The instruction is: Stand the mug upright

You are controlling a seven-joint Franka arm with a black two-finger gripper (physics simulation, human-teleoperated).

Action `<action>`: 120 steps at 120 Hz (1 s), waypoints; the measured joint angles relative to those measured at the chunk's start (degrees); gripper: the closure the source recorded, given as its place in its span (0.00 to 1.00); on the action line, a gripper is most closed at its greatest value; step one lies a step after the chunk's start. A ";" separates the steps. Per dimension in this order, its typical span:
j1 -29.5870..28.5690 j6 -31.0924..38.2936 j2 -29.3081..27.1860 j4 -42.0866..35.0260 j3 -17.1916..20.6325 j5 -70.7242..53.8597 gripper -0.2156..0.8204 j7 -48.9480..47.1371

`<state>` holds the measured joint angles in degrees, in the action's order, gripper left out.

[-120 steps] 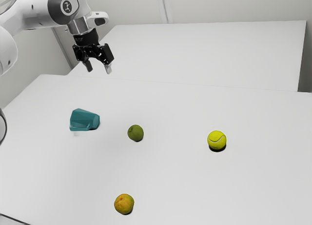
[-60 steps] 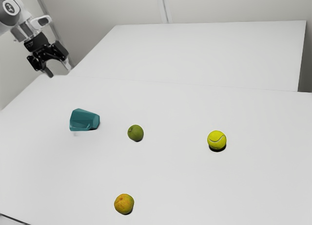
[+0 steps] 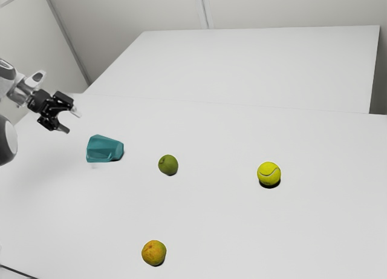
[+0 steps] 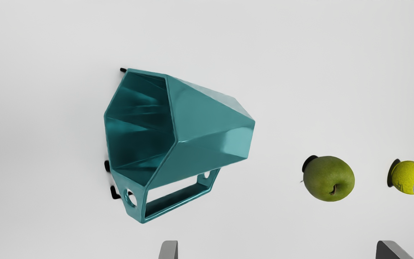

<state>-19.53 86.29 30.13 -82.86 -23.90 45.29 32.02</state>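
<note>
At the exterior view's left, my gripper (image 3: 71,122) hangs in the air above the table, a little to the exterior view's left of the teal mug (image 3: 104,149). The mug lies on its side, its narrower base toward the green apple. In the wrist view the faceted mug (image 4: 207,126) shows its open mouth and its rectangular handle, with nothing touching it. The fingers of my gripper (image 4: 277,250) stand wide apart at that view's bottom edge, with nothing held between them.
Beside the mug's base end sits a green apple (image 3: 168,164). Farther toward the exterior view's right is a tennis ball (image 3: 269,173). An orange-yellow fruit (image 3: 154,253) lies near the exterior view's bottom. All rest on the white table (image 3: 217,218).
My gripper first swung toward the exterior view's left, then came down closer to table height and tilted toward the mug. The mug, fruits and ball have stayed where they were.
</note>
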 joint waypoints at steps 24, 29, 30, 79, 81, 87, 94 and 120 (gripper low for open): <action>-0.84 2.10 5.33 -0.05 0.03 6.06 0.21 5.87; -0.83 2.36 6.31 -0.08 0.22 7.30 0.21 6.86; -0.83 2.40 6.51 -0.09 0.28 7.55 0.21 7.04; -0.84 -0.80 8.92 -2.27 2.94 16.48 0.41 13.63; -0.84 -0.94 8.83 -2.26 2.93 16.48 0.46 13.80; -0.85 -1.30 8.71 -2.25 2.92 16.49 0.59 14.36; -0.85 -1.61 8.59 -2.24 2.91 16.51 0.70 14.97; -0.57 -2.20 8.28 -2.24 2.91 16.65 0.89 16.55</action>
<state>-20.10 84.09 38.41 -85.10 -20.99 61.94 48.57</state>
